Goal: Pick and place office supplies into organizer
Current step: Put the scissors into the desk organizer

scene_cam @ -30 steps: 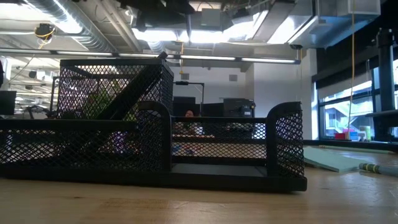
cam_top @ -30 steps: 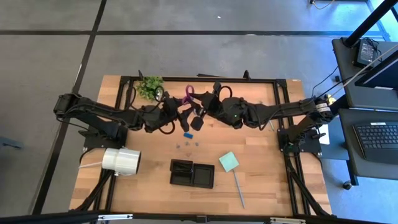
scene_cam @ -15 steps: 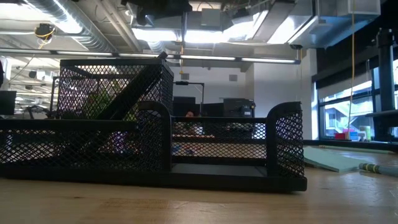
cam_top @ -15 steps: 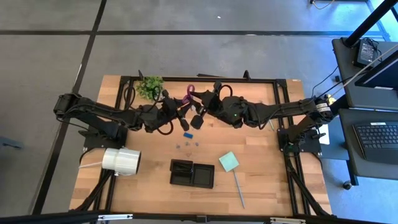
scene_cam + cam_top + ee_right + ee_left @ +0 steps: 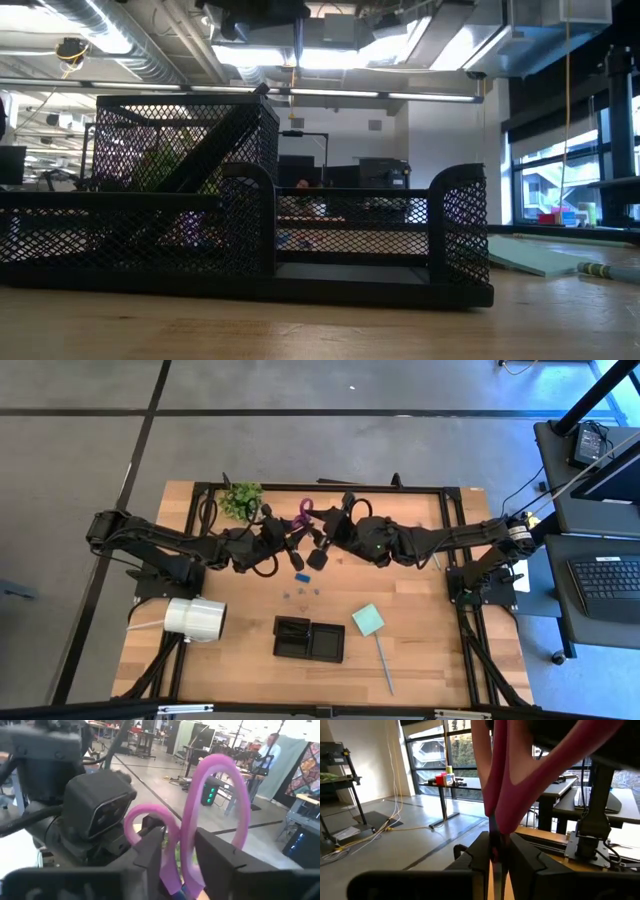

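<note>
Organizer (image 5: 309,639) open from above — white roll (image 5: 195,619) well aside.

I watch the scissors (image 5: 303,512) change hands near the table's far edge. A second ago my left gripper (image 5: 289,536) stands spread beside them; now its fingers (image 5: 520,860) are pinched on the blades, which show as a thin dark strip between the pads in the left wrist view. My right gripper (image 5: 326,534), which was clamped on the purple handles, is loosening: in the right wrist view the loops sit between its fingers (image 5: 150,847) with a gap on one side. From above, the scissors and the two wrists have stayed about where they were.
</note>
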Motion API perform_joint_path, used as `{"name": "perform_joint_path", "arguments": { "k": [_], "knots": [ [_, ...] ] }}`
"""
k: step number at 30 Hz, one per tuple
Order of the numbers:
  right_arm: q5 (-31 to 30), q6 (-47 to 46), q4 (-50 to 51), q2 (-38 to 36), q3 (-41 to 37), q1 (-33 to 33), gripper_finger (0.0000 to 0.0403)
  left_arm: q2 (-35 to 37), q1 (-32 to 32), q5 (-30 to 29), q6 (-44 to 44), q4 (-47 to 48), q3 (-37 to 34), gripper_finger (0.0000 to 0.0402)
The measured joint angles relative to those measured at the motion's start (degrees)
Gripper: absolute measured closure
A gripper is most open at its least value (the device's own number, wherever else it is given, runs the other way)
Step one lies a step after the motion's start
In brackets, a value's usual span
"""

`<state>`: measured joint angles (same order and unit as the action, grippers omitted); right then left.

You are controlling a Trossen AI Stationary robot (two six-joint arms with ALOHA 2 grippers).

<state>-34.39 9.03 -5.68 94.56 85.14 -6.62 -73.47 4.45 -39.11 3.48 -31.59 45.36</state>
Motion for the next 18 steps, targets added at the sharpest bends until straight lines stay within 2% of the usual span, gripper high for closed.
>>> {"name": "perform_joint_path", "arguments": {
  "k": [7, 10, 13, 18],
  "knots": [
    [-0.2, 0.2, 0.0, 0.0, 0.0, -0.1, 0.0171, 0.0, 0.0, 0.0, 0.4, 0.0, 0.0, 0.0363],
    [-0.3, 0.3, 0.6, -0.3, 0.0, -0.1, 0.0141, 0.0, 0.0, -0.2, 1.2, 0.1, 0.0, 0.0364],
    [-0.4, 0.4, 3.9, -1.6, 0.0, -0.1, 0.0126, 0.8, 0.3, -0.3, 1.9, 0.5, 0.0, 0.0364],
    [-0.9, -1.4, 15.4, -5.5, 0.0, -0.6, 0.0124, 4.6, 1.7, -0.3, 2.8, 4.1, 0.0, 0.0364]
  ]
}}
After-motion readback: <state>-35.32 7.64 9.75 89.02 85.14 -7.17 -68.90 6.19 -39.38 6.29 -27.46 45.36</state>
